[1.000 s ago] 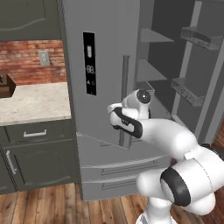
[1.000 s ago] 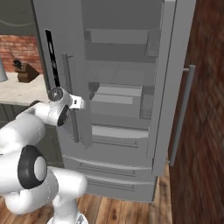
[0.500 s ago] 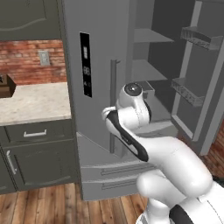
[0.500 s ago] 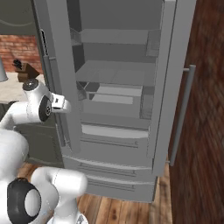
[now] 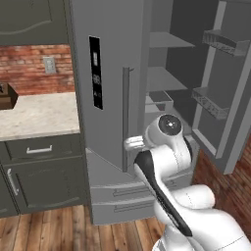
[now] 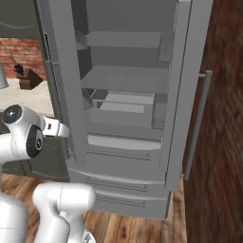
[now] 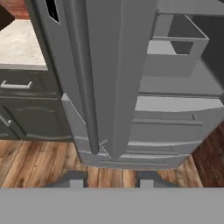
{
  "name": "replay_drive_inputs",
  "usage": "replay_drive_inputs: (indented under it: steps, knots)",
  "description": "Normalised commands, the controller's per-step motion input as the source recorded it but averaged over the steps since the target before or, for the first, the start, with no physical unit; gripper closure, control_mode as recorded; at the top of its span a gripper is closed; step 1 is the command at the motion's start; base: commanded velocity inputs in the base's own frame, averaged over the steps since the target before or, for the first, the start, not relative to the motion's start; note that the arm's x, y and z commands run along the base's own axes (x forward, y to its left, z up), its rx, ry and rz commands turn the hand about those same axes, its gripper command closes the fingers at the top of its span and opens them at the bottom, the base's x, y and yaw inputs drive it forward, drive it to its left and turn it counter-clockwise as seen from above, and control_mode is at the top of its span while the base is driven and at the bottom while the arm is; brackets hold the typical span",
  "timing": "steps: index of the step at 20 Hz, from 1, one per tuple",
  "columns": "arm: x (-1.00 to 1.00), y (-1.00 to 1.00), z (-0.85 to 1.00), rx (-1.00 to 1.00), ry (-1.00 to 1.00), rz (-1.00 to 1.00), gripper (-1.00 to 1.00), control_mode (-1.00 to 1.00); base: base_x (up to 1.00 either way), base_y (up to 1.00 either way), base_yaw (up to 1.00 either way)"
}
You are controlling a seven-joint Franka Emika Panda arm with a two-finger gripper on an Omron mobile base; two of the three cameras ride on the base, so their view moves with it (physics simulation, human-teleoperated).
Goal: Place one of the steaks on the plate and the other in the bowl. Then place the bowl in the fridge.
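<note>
The grey fridge [image 5: 109, 54] stands with both doors open, bare shelves and drawers showing inside [image 6: 124, 79]. My gripper [image 5: 131, 143] hovers low by the left door's long handle [image 5: 126, 115], close to the door's edge [image 6: 60, 129]. In the hand view the gripper [image 7: 109, 179] is open with nothing between its fingertips [image 7: 72, 179], and the left door handle [image 7: 85, 83] rises just ahead. The steaks, the plate and the bowl are out of view.
The right door [image 6: 182, 90] swings out wide with its handle [image 6: 197, 123] near a brick wall. A pale counter [image 5: 37, 115] over dark cabinets [image 5: 41, 171] lies left of the fridge, with a brown box [image 5: 5, 95] on it. Wooden floor runs below.
The background has not shifted, so the base has not moved. The left door has swung further open. My fingers closed and have parted again near its handle.
</note>
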Motion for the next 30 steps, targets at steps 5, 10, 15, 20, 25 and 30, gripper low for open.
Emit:
replay_drive_inputs:
  steps: [5, 10, 15, 20, 25, 30]
  knots:
    - [-0.65, -0.78, 0.15, 0.2, -0.24, -0.07, -1.0, -1.0, 0.0, 0.0, 0.0]
    - [-0.1, -0.89, 0.51, 0.24, -0.18, -0.11, 1.0, -1.0, 0.0, 0.0, 0.0]
    - [-0.01, -0.57, 0.07, 0.11, -0.26, -0.12, 1.0, -1.0, 0.0, 0.0, 0.0]
    - [0.04, -0.26, 0.0, 0.21, -0.15, -0.14, 1.0, -1.0, 0.0, 0.0, 0.0]
    - [0.22, -0.14, 0.0, 0.32, -0.01, -0.03, 1.0, -1.0, 0.0, 0.0, 0.0]
    - [0.5, 0.0, 0.04, 0.27, 0.16, 0.0, 1.0, -1.0, 0.0, 0.0, 0.0]
